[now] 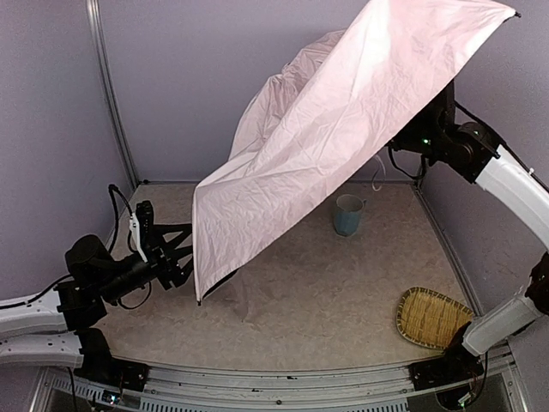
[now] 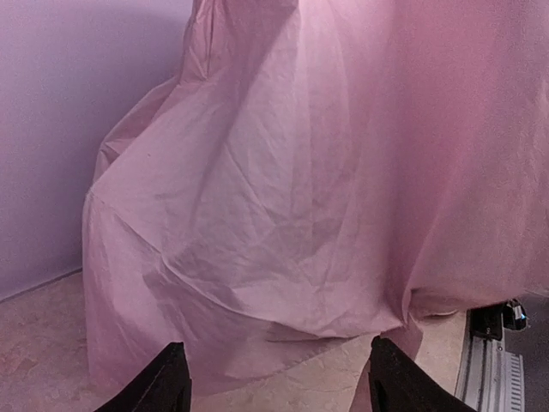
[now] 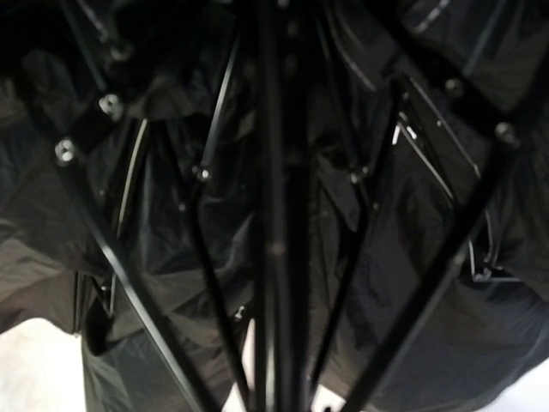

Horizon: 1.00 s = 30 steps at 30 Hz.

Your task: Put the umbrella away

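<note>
Two tools: left tool [image 2: 276, 345] open near the umbrella [image 1: 343, 129], right tool [image 1: 431, 129] gripping it.

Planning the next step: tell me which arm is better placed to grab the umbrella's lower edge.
Left. The left gripper, open, faces the umbrella fabric well above the table; the right arm is raised behind the canopy, its gripper hidden.

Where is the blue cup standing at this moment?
In the top view, the blue cup stands at the back of the table, right of centre, close to the pink umbrella; the woven tray lies nearer, rightward.
</note>
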Motion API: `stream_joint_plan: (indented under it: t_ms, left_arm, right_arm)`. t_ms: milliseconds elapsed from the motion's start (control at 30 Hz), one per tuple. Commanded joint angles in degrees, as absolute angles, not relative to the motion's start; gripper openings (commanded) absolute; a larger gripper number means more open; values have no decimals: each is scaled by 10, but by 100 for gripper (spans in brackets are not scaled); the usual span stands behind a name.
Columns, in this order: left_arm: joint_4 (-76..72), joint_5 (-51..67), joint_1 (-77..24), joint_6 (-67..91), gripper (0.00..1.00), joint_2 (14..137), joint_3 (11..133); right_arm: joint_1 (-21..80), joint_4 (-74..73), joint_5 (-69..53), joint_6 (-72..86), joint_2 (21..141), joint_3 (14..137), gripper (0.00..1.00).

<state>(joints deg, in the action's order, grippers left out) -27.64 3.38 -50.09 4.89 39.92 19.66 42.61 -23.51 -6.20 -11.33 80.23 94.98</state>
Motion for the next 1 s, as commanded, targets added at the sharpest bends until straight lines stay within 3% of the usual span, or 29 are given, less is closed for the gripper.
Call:
stream_joint_plan:
  t_ms: [0, 267, 433, 600, 667, 733, 833, 867, 967]
  left_arm:
    - [-366, 103, -552, 37, 70, 420, 158]
    - [-438, 60, -653, -36, 88, 487, 128]
    - [-480, -55, -651, -52, 89, 545, 131]
    - [-497, -78, -631, -77, 84, 604, 150]
    - [-497, -78, -625, -78, 78, 622, 160]
    - [-498, -72, -622, -76, 64, 633, 162]
    - [-488, -45, -622, -71, 12, 623, 159]
    - [-485, -40, -622, -70, 1, 612, 154]
    - [-482, -40, -616, -70, 0, 570, 130]
  right_arm:
    - [420, -211, -53, -109, 789, 980, 0]
    - [419, -197, -29, -86, 795, 998, 0]
    - [419, -190, -56, -79, 790, 995, 0]
    - [420, -184, -71, -74, 788, 988, 0]
    - [419, -184, -76, -74, 788, 986, 0]
    - [419, -182, -80, -74, 785, 982, 0]
    - [419, -185, -70, -84, 779, 976, 0]
    - [417, -187, -64, -88, 775, 973, 0]
    - [398, -186, -58, -96, 757, 959, 0]
